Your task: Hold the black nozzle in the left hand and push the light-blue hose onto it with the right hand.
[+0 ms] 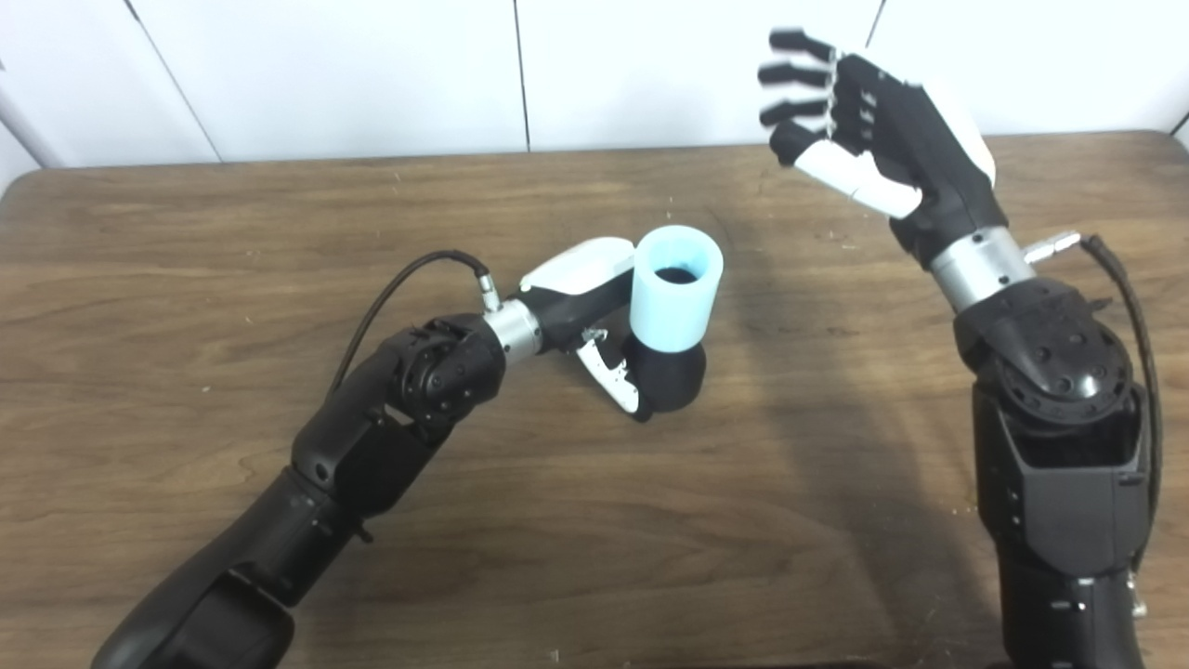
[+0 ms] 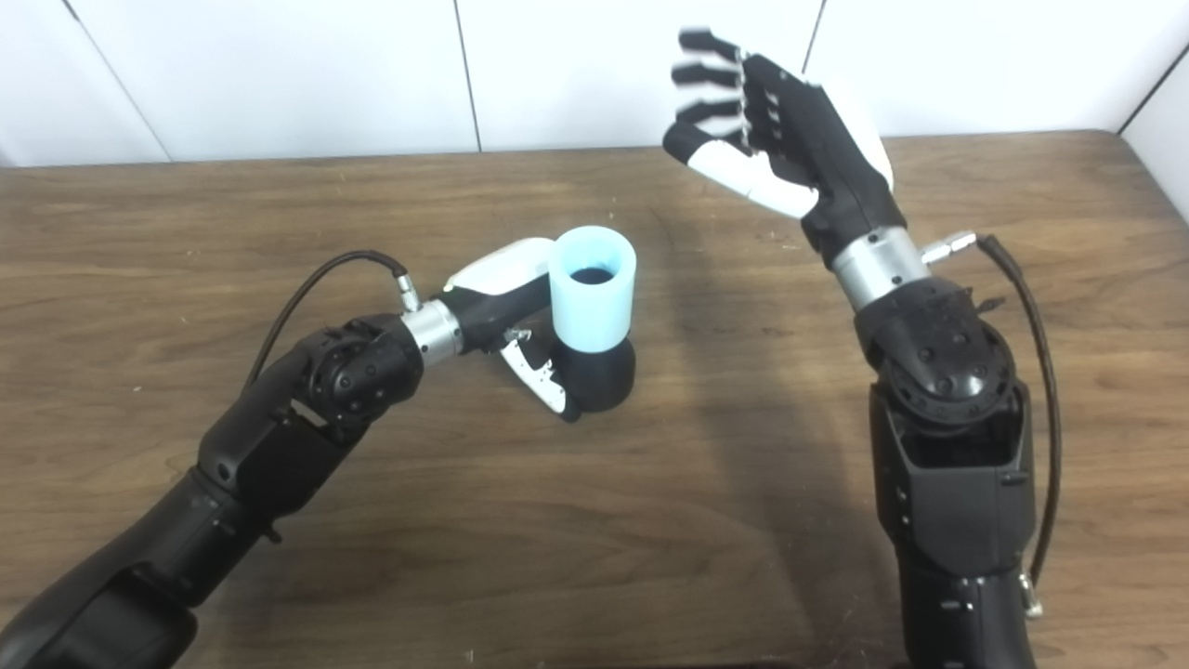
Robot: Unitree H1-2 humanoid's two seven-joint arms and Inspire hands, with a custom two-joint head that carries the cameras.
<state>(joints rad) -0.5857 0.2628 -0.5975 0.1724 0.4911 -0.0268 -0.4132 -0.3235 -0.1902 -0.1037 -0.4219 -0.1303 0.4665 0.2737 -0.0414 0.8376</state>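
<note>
A short light-blue hose (image 1: 676, 286) stands upright on top of the black nozzle (image 1: 671, 376) near the middle of the wooden table; its open end faces up. My left hand (image 1: 594, 321) wraps around the black nozzle from the left, thumb in front, fingers hidden behind it. My right hand (image 1: 859, 121) is raised well above the table at the upper right, apart from the hose, with its fingers spread and nothing in it.
The brown wooden table (image 1: 279, 232) carries nothing else. A white panelled wall (image 1: 372, 74) runs along its far edge. Black cables (image 1: 399, 279) loop from both wrists.
</note>
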